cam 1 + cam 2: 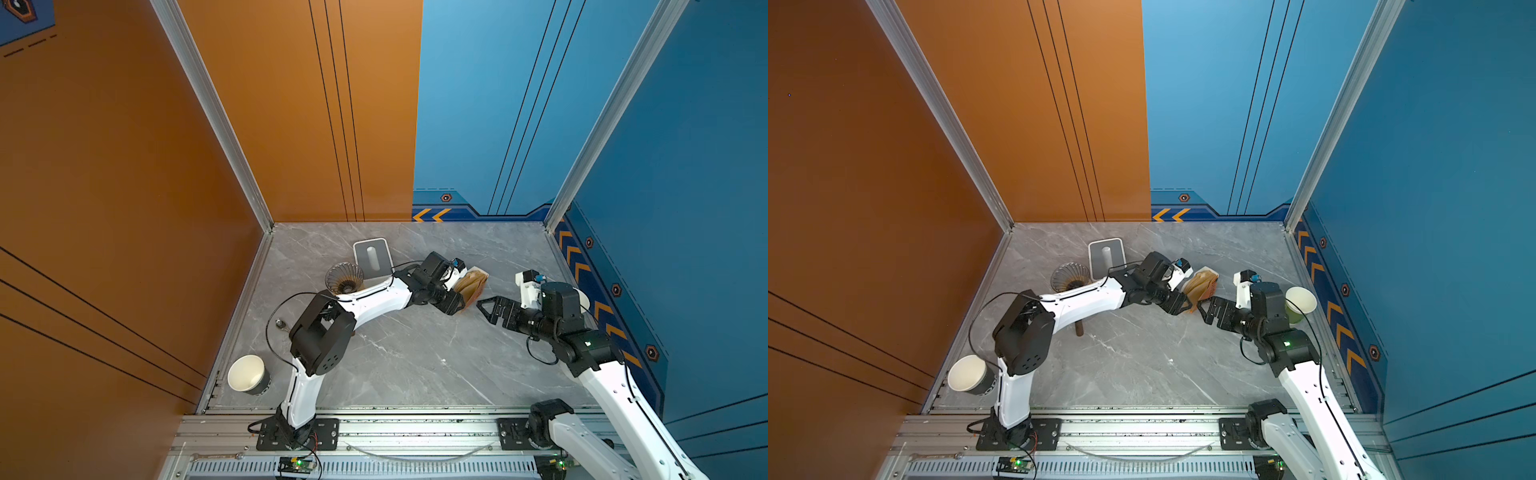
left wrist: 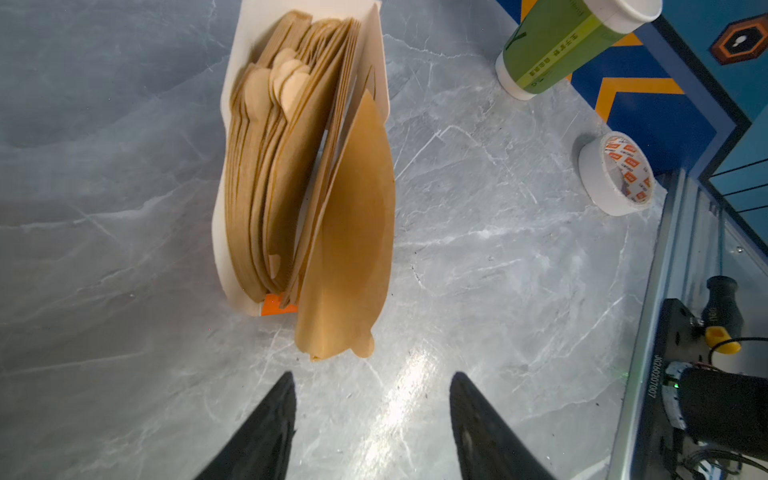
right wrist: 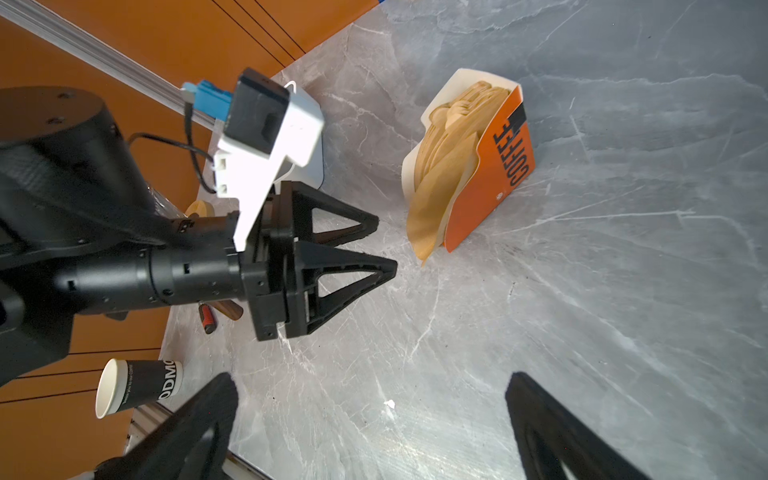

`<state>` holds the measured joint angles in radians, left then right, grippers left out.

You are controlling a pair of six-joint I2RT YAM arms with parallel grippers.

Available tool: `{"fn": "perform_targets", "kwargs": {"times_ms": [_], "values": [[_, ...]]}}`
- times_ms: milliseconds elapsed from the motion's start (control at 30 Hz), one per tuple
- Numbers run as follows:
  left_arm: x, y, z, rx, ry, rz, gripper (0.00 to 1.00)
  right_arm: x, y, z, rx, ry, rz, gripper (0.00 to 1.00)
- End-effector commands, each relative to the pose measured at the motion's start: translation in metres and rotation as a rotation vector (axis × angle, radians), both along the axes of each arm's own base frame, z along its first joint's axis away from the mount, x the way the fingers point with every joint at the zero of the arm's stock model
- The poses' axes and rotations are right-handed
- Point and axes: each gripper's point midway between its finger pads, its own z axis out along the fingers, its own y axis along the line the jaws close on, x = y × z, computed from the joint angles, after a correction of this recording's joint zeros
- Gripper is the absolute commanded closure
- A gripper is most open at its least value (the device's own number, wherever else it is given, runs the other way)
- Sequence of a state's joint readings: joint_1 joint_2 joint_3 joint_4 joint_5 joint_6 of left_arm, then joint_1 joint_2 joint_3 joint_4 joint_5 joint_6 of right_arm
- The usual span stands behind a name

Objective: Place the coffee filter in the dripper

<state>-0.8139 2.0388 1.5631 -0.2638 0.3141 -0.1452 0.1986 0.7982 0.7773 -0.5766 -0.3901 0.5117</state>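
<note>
Coffee filter (image 2: 349, 232) is unheld: right gripper (image 3: 371, 376) spread wide, empty; left gripper (image 2: 371, 376) nearest, fingers apart, pinching nothing. Just beyond, it juts from the orange box (image 3: 494, 174) mid-table; a sloppy pinch could drag neighbours out or topple the box. Dripper (image 1: 344, 278) sits far left

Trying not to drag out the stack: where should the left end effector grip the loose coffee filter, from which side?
I'd pinch the coffee filter at its tip, which sticks out past the open end of the box toward the left end effector. Come from that end, a jaw on each face: the sheet stands on edge, apart from the stack.
</note>
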Motion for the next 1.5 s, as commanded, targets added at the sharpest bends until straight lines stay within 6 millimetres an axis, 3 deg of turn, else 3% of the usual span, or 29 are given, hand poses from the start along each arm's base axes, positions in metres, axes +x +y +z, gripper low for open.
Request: {"fn": "perform_targets", "kwargs": {"times_ms": [0,367,533,700,1067,1367,1467], "values": [[0.006,-0.004,-0.004,0.039,-0.048,-0.029,0.43,-0.008,0.002,-0.005,0.002,0.016,0.029,0.0],[0.021,-0.013,-0.024,0.078,-0.049,-0.021,0.59,-0.006,-0.001,-0.004,-0.005,0.013,0.02,0.0],[0.025,-0.014,-0.029,0.096,-0.052,-0.019,0.6,-0.005,-0.002,-0.003,-0.005,0.008,0.016,0.0],[0.025,-0.014,-0.032,0.107,-0.046,-0.026,0.68,-0.005,-0.003,-0.005,-0.006,0.015,0.009,0.0],[0.027,-0.011,-0.028,0.127,-0.067,-0.021,0.87,-0.005,-0.005,-0.008,-0.005,0.022,0.0,0.01],[0.028,-0.012,-0.023,0.133,-0.078,-0.018,0.95,-0.005,-0.006,-0.009,-0.007,0.022,-0.005,0.01],[0.027,-0.014,-0.013,0.12,-0.087,-0.019,0.96,-0.005,-0.006,-0.007,-0.007,0.016,-0.008,0.01]]}}
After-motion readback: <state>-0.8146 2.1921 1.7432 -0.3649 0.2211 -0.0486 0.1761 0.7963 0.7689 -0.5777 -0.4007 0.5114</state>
